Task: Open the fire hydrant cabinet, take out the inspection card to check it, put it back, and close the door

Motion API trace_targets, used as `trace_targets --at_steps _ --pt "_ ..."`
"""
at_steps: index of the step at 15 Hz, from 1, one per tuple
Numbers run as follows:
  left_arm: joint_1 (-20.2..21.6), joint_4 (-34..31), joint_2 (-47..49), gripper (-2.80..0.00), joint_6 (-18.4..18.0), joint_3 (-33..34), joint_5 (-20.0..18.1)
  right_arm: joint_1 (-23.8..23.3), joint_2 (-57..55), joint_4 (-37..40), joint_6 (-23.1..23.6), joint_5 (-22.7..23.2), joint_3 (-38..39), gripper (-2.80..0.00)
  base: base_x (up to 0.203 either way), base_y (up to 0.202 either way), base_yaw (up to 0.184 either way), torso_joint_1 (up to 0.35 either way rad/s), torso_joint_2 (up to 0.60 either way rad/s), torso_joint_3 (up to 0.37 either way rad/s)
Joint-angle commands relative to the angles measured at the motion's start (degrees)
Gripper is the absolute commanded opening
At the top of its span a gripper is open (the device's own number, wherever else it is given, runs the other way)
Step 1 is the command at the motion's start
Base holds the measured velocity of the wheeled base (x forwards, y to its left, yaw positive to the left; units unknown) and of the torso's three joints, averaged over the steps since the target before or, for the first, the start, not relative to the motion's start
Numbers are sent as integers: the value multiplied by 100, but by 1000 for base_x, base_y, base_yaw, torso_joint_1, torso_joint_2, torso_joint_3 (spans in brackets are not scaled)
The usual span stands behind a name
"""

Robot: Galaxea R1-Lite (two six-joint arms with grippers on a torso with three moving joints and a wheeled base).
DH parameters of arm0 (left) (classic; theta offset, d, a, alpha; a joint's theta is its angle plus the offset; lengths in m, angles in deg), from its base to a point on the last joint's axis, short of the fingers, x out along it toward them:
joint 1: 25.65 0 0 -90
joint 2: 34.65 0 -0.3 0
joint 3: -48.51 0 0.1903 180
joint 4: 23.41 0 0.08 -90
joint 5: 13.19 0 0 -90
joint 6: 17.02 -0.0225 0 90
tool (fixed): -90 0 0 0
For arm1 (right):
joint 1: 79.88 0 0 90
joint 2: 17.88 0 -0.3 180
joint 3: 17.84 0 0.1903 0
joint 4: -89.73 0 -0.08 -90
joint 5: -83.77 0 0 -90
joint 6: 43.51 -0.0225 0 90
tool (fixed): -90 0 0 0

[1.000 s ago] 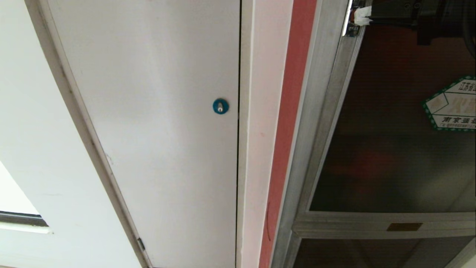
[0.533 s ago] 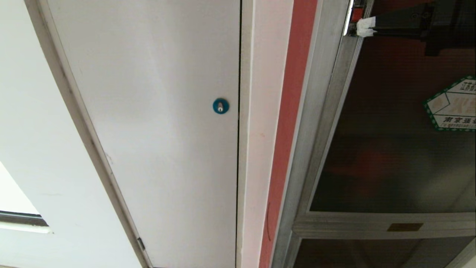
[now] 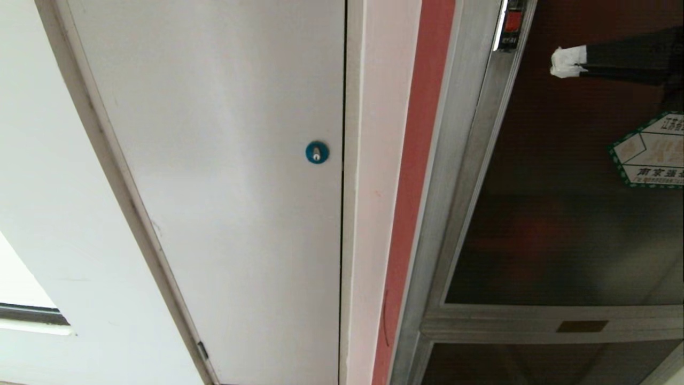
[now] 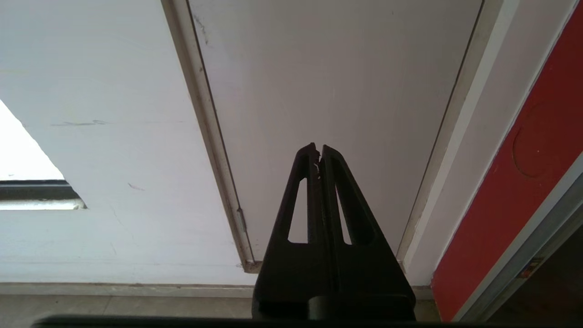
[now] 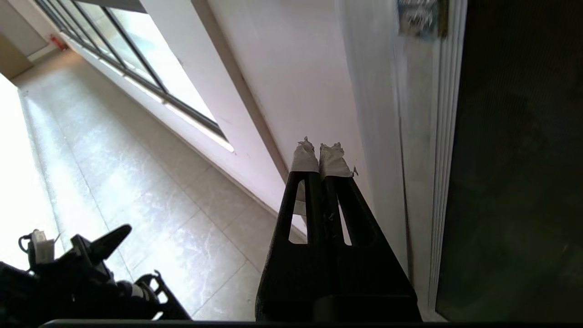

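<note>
Cabinet door (image 3: 577,214) is flush in its silver frame (image 3: 470,160), dark glass with the hexagonal sticker (image 3: 649,152) near its right side. Right gripper (image 3: 567,54) reaches in from the right in front of the glass, taped tips pressed together, holding nothing, just right of the red latch (image 3: 513,21) and not touching it. Left gripper (image 4: 318,152) parked low, fingers together, empty, facing the white panel (image 3: 224,160) with the blue lock (image 3: 317,152). Inspection card not visible.
</note>
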Motion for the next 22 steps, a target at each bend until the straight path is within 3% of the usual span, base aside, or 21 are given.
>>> trace_targets --at_steps 1,3,4,7,11,16,19,22 --pt "0 0 -1 -280 -1 1 -1 9 364 -39 -9 16 305 -280 0 0 0 0 0 0" --pt "3 0 -1 -280 -1 1 -1 90 512 -447 -8 -53 813 -280 0 0 0 0 0 0" --pt "-6 0 -1 -280 -1 1 -1 291 518 -693 -5 -312 1003 -280 0 0 0 0 0 0" --pt "-2 0 -1 -280 -1 1 -1 1116 494 -1441 37 -1762 1284 -280 0 0 0 0 0 0" --pt "-4 0 -1 -280 -1 1 -1 1867 459 -2335 700 -3622 1596 -280 0 0 0 0 0 0" --pt "2 0 -1 -280 -1 1 -1 2469 322 -4473 1852 -5176 2667 -280 0 0 0 0 0 0" --pt "-3 0 -1 -280 -1 1 -1 2867 -13 -5542 2504 -5918 2766 -280 0 0 0 0 0 0" --pt "2 0 -1 -280 -1 1 -1 2965 -198 -5852 2757 -6100 2767 -280 0 0 0 0 0 0"
